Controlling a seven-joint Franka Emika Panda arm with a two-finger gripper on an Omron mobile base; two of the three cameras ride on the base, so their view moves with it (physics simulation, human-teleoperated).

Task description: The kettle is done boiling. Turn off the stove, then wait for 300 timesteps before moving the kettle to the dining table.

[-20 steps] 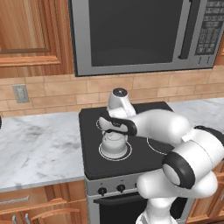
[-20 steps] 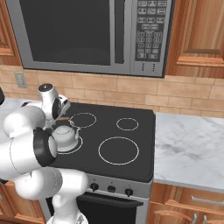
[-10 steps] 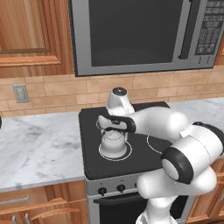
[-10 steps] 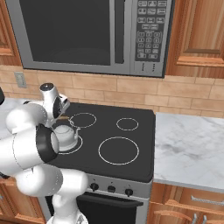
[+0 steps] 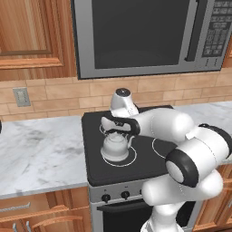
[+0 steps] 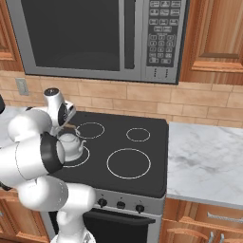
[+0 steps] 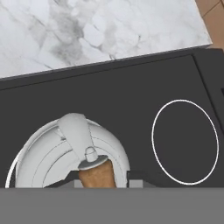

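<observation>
From the left base view the white arm rises at the lower right, bends at a big elbow, and reaches left over the stove (image 5: 149, 158), its wrist turned down so the tool (image 5: 118, 131) hangs straight over the kettle (image 5: 115, 147). The kettle hangs slightly tilted just above the front left burner ring, its spout pointing right. The dark hand body covers the top of the arched handle, so the fingers themselves are hard to make out here. Grey-white marble surface (image 5: 41, 154) runs off to the left of the stove, and a steel microwave (image 5: 145, 34) hangs above the brick backsplash.

From the right base view the arm comes up at the lower left and folds back over itself, the hand lowered onto the kettle (image 6: 72, 144). The kettle hangs just above the near left burner outline of the stove (image 6: 142, 175), spout toward the middle of the cooktop. A sliver of brown handle bar shows just under the hand. Marble surface (image 6: 204, 161) lies to the right of the stove.

The hand view looks straight down on the kettle (image 7: 52, 157), its domed lid and white handle arch plain to see. The brown wooden bar (image 7: 97, 175) of the handle sits between the two dark finger tips of the tool (image 7: 101, 178), which are drawn in on either side of it and clamped on the bar. Nothing shows inside the kettle, as the lid is on.
</observation>
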